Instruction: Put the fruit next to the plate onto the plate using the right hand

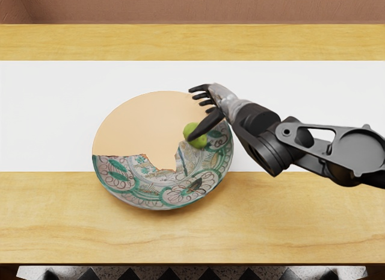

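Green fruit [194, 137] lying on the plate [138, 126], just under the thumb of the right hand [216, 104].
Fingers [200, 94] spread, gripping nothing; a careless withdrawal could nudge it rolling toward the rim.

so the right arm [313, 149] comes in from 3 o'clock and angles up toward 10, and the right hand [216, 103] is splayed loose, fingers [200, 95] fanned out pointing at 9 with the thumb [203, 126] sticking down toward 7
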Robot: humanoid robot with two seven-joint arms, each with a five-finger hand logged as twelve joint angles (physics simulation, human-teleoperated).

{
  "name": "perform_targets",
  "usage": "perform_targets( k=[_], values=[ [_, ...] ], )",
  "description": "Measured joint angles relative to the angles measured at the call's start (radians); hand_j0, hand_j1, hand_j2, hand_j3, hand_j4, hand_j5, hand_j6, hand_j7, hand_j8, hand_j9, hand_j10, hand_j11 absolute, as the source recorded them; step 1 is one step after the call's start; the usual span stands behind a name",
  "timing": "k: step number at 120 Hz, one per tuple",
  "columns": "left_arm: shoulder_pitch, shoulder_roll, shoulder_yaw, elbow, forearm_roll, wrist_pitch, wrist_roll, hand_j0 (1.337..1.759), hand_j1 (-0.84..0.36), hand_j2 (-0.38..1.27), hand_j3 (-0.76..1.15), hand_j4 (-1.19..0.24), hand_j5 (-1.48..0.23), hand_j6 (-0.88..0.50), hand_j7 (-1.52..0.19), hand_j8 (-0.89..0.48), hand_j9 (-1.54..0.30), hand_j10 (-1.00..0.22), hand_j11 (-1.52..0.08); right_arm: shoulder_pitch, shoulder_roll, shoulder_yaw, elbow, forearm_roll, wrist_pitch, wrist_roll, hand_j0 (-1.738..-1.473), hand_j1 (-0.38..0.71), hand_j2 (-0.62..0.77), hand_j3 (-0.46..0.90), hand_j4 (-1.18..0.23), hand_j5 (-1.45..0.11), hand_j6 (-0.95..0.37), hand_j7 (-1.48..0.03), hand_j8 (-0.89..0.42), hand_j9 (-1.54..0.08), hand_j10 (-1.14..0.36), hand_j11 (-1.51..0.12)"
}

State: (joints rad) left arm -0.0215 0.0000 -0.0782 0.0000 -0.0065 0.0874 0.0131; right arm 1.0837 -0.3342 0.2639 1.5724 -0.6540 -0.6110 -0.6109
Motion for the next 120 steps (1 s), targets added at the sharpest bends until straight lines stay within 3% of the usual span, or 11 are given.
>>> perform_targets(
  k=[28,44,53,65,89,101,120],
  values=[
    [0.000,0.000,0.000,0.000,0.000,0.000,0.000,1.658,0.35,0.00,0.00,0.00,0.00,0.00,0.00,0.00,0.00,0.00,0.00,0.005,-0.005,0.012,0.002,0.000,0.000,0.000,-1.658,-0.27,0.02,0.00,-0.07,-0.09,-0.07,-0.09,-0.06,-0.09,-0.07,-0.09],
    [0.000,0.000,0.000,0.000,0.000,0.000,0.000,1.658,0.35,0.00,0.00,0.00,0.00,0.00,0.00,0.00,0.00,0.00,0.00,-0.001,-0.041,0.108,0.002,0.039,0.031,0.000,-1.658,-0.31,0.01,0.00,-0.04,-0.05,-0.04,-0.05,-0.03,-0.05,-0.04,-0.05],
    [0.000,0.000,0.000,0.000,0.000,0.000,0.000,1.658,0.35,0.00,0.00,0.00,0.00,0.00,0.00,0.00,0.00,0.00,0.00,-0.007,-0.099,0.188,0.002,0.119,0.158,0.000,-1.658,-0.32,0.01,0.00,-0.03,-0.03,-0.03,-0.03,-0.02,-0.03,-0.03,-0.03],
    [0.000,0.000,0.000,0.000,0.000,0.000,0.000,1.658,0.35,0.00,0.00,0.00,0.00,0.00,0.00,0.00,0.00,0.00,0.00,-0.027,-0.215,0.286,0.001,0.262,0.452,0.000,-1.658,-0.33,0.00,0.00,-0.02,-0.02,-0.02,-0.02,-0.01,-0.02,-0.02,-0.02],
    [0.000,0.000,0.001,0.000,0.000,0.000,0.000,1.658,0.35,0.00,0.00,0.00,0.00,0.00,0.00,0.00,0.00,0.00,0.00,-0.107,-0.522,0.357,-0.004,0.566,1.036,0.000,-1.658,-0.34,0.00,0.00,-0.01,-0.01,-0.01,-0.01,-0.01,-0.01,-0.01,-0.01],
    [0.005,0.000,0.000,0.000,0.000,0.000,0.000,1.658,0.35,0.00,0.00,0.00,0.00,0.00,0.00,0.00,0.00,0.00,0.00,-0.148,-0.596,0.364,-0.006,0.623,1.151,0.000,-1.658,-0.35,0.00,0.00,0.00,0.00,0.00,0.00,0.00,0.00,0.00,0.00],
    [0.017,0.000,0.001,0.000,0.000,0.000,0.000,1.658,0.35,0.00,0.00,0.00,0.00,0.00,0.00,0.00,0.00,0.00,0.00,-0.174,-0.626,0.368,-0.012,0.652,1.207,0.000,-1.658,-0.35,0.00,0.00,0.00,0.00,0.00,0.00,0.00,0.00,0.00,0.00]
  ],
)
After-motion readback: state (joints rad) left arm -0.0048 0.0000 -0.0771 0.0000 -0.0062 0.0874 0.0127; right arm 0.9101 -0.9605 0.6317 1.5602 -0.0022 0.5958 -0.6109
